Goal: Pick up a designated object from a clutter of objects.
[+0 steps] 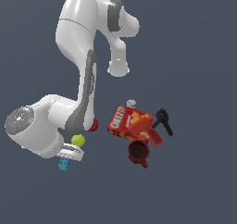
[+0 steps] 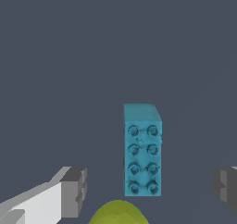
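Cyan brick (image 2: 142, 150) opens as target, though it is one of the smaller items here. Largest: white arm (image 1: 76, 47) bent over dark tabletop (image 1: 199, 42). Next, cracker box (image 1: 128, 122), dark red mug (image 1: 138, 152) and black clamp tool (image 1: 163, 120) clustered well apart at exterior view's right. Yellow-green ball (image 2: 118, 213) sits just beside brick. Claw (image 2: 150, 186) spread wide, holding nothing, brick lying studs-up between fingers. Risk: descending finger clips ball, or brick sits off-centre and twists on closing.
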`<move>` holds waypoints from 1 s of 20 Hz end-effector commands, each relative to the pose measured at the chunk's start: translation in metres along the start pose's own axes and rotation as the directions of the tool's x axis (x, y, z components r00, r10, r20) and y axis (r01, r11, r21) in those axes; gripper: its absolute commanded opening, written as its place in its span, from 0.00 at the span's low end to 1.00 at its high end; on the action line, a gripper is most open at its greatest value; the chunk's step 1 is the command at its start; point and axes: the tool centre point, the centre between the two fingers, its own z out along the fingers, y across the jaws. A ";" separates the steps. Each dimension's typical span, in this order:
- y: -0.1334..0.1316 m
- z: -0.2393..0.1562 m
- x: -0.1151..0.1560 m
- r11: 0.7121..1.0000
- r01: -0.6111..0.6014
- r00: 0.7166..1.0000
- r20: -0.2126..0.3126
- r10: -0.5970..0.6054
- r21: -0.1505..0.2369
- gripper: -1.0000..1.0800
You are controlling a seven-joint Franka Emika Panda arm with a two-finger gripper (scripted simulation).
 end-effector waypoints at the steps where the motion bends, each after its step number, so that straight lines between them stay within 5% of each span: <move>1: 0.001 0.002 0.001 1.000 0.000 1.000 -0.002 0.000 0.000 0.96; 20: 0.002 0.052 0.001 1.000 -0.001 1.000 -0.002 0.001 0.000 0.96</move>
